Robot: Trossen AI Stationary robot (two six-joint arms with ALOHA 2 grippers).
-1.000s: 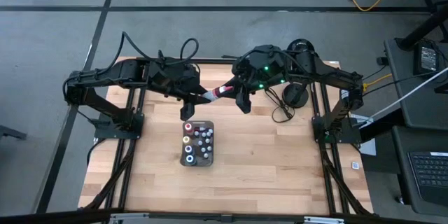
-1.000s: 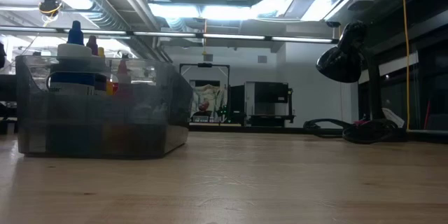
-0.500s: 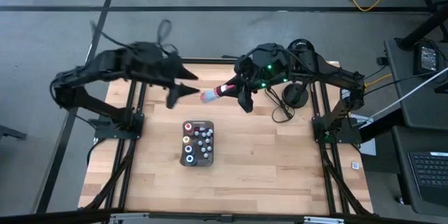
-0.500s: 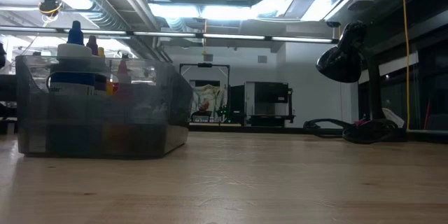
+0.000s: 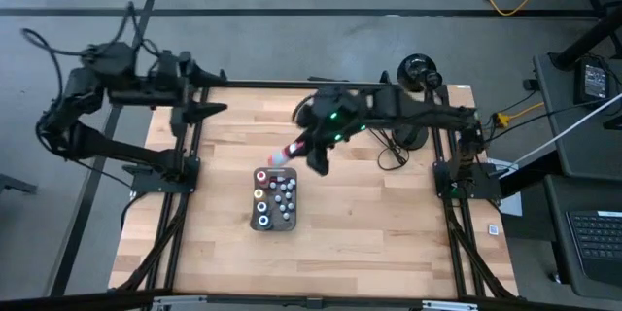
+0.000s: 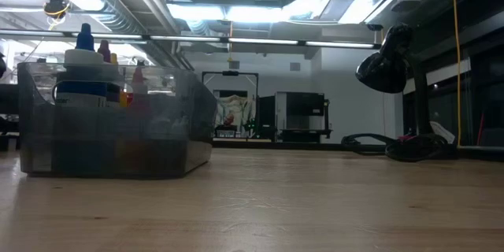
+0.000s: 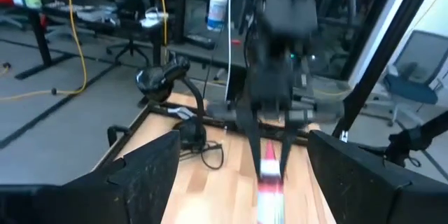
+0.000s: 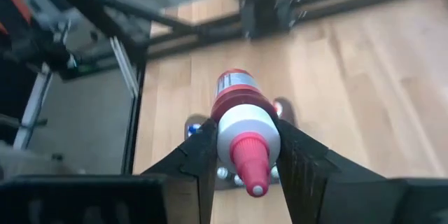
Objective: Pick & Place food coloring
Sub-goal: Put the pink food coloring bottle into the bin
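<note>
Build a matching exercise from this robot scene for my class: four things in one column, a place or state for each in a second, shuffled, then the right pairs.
Things:
1. left gripper
2. right gripper
3. red-capped bottle
4. grey tray

Places or states:
A. stands on the wooden table, bottles in it
B. open, pulled back at the table's far left edge
C. held between two dark fingers
D. shut on a bottle, high above the table

Pairs: 1-B, 2-D, 3-C, 4-A

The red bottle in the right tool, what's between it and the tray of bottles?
Nothing. In the high view the red bottle, gripped by the right tool, hangs just beyond the tray; only bare table shows between them.
</note>
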